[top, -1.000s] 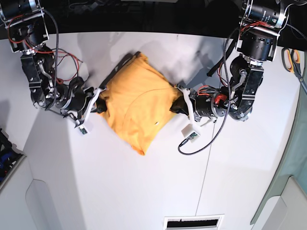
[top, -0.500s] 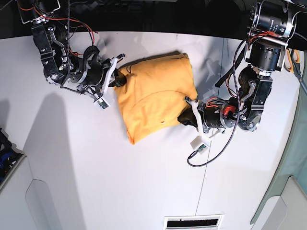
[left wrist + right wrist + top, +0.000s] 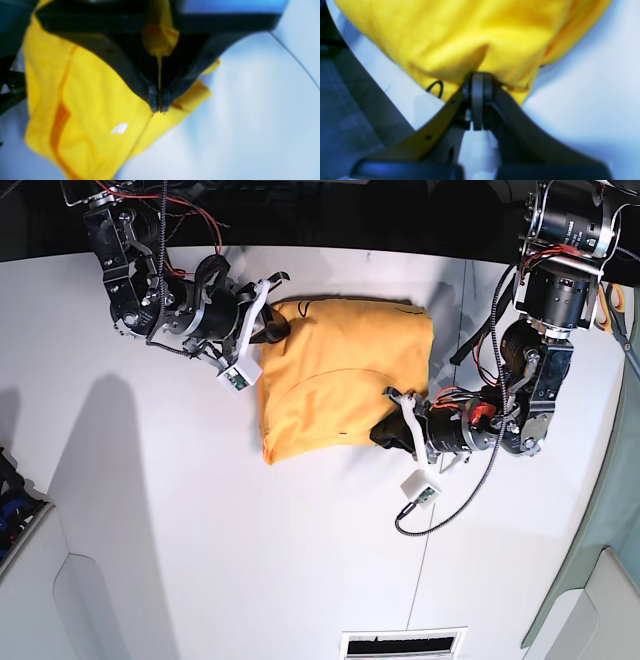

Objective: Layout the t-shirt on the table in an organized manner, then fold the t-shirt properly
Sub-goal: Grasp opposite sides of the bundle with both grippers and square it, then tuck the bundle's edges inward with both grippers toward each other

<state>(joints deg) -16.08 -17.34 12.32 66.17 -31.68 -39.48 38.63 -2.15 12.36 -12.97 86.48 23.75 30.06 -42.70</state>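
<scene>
— So, how many garments are on the table (image 3: 300,560)?

— One. A single orange-yellow t-shirt (image 3: 335,385) lies bunched in a rough block toward the far middle of the white tabletop. A curved seam line runs across its upper face, and there is a small dark mark near its lower right part.

— And how many arms are working it?

— Two, one at each side of the cloth. The right gripper (image 3: 275,327) is at the shirt's far left corner in the base view, and the left gripper (image 3: 383,430) is at its near right edge.

— Are they holding anything?

— Both are. From the left wrist camera, the left gripper (image 3: 159,106) has its two black fingers pressed together with a thin yellow fold running up between them, so it is pinching the t-shirt (image 3: 95,100). That same view shows one small white patch on the fabric; it is too blurred to say what it is. From the right wrist camera, the right gripper (image 3: 477,82) has its fingers squeezed tight on a pucker of the t-shirt (image 3: 460,37), and one thin dark loop sits on the cloth just left of the fingertips.

— Anything else on the table?

— One pair of scissors (image 3: 612,310) at the far right edge, well apart from the shirt. One thin dark seam (image 3: 432,510) runs down the tabletop, right of the garment.
</scene>
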